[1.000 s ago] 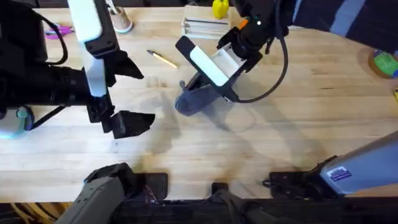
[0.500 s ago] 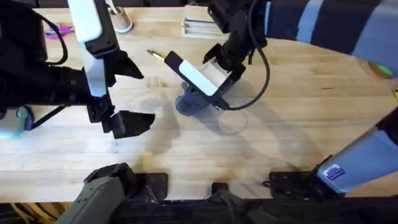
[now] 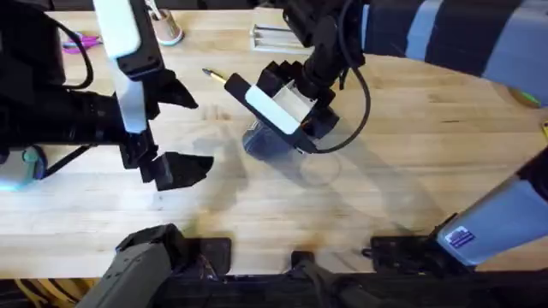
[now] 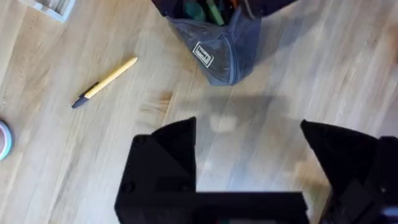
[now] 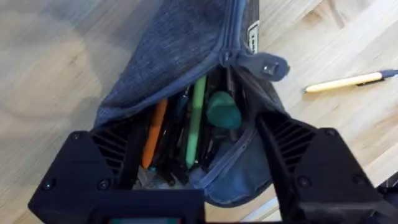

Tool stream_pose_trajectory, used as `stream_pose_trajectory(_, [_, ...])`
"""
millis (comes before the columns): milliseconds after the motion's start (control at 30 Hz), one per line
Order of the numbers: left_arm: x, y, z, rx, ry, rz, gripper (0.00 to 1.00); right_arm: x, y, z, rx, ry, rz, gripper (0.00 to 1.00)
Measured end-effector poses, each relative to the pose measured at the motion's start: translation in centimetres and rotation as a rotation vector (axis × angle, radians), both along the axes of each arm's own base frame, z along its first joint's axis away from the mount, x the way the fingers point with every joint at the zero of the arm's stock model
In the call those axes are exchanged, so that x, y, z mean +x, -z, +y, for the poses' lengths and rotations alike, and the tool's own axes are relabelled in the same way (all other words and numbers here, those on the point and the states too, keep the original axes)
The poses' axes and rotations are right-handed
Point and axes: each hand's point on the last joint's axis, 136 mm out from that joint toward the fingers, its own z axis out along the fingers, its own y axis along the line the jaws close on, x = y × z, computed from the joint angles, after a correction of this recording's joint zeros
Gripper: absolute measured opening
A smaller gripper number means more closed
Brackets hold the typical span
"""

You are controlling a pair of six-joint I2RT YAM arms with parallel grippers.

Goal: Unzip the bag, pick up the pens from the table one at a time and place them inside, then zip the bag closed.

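A: Where were the pens?
B: Green pen sat inside the unzipped bag; yellow pen lay on the table.
A: Grippers?
B: Right gripper spread wide over the bag mouth, holding 0, prob. just dropped it. Left gripper also open, empty.

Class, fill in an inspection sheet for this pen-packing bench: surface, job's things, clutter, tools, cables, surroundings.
Surface: wooden table, plank grain.
Job's things: denim bag unzipped, green pen inside among other items; yellow pen lying on the table beside the bag.
Clutter: pink-handled scissors at the far left edge.
Tools: left tool open, empty; right tool open over the bag's mouth.
Cables: black cable looping off the right arm.
Surroundings: white tray and a cup at the far edge of the table.
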Motion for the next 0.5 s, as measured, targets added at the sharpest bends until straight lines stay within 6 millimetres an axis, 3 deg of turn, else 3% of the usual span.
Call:
stream_pose_trajectory(300, [0.0,0.0,0.0,0.0,0.0,0.0,0.993,-0.3,-0.3,-0.1,0.004,0.003,0.011,0.996])
stream_pose_trajectory(500, [0.0,-0.1,-0.1,-0.004,0.001,-0.002,0.993,-1.9,-3.5,-0.4,0.049,0.051,0.032,0.997])
